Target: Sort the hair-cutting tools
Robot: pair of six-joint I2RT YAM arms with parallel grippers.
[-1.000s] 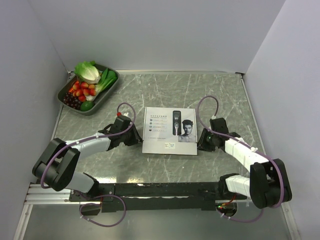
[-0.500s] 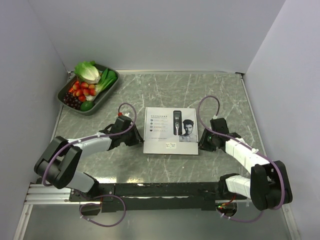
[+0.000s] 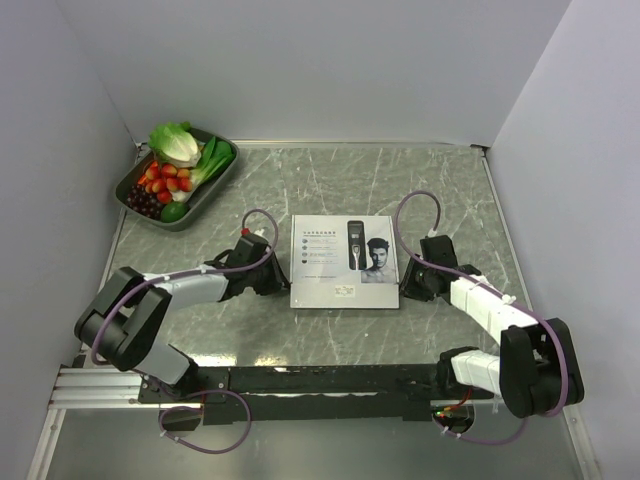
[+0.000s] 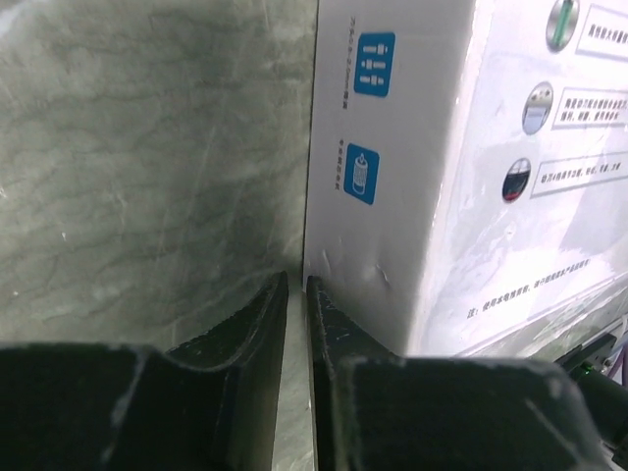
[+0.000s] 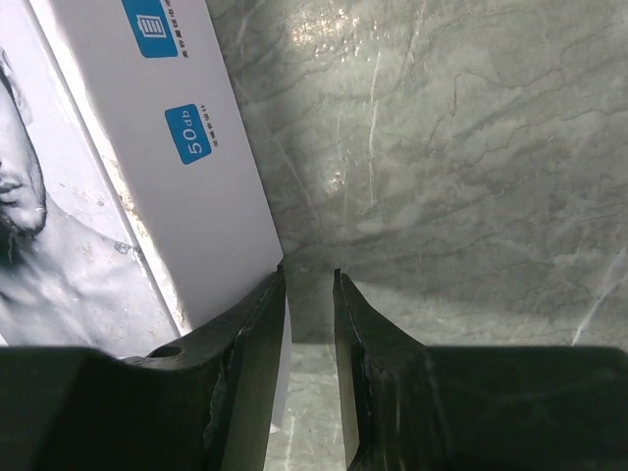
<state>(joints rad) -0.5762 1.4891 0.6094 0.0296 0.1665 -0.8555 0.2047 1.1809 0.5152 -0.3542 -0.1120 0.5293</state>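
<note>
Both arms reach low across the tabletop, flanking the white clipper box.
Left end effector nearly clenched, right end effector part open, both empty, tips at the box's side edges; box flat, print up; hair-cutting tools not in sight.

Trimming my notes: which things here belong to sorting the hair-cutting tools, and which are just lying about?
Job: white clipper box, likely holding the tools; left gripper and right gripper at its sides. No loose tools visible.
Lying about: produce tray.

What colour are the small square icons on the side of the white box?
Blue icons on the box; left wrist view shows them best.
</note>
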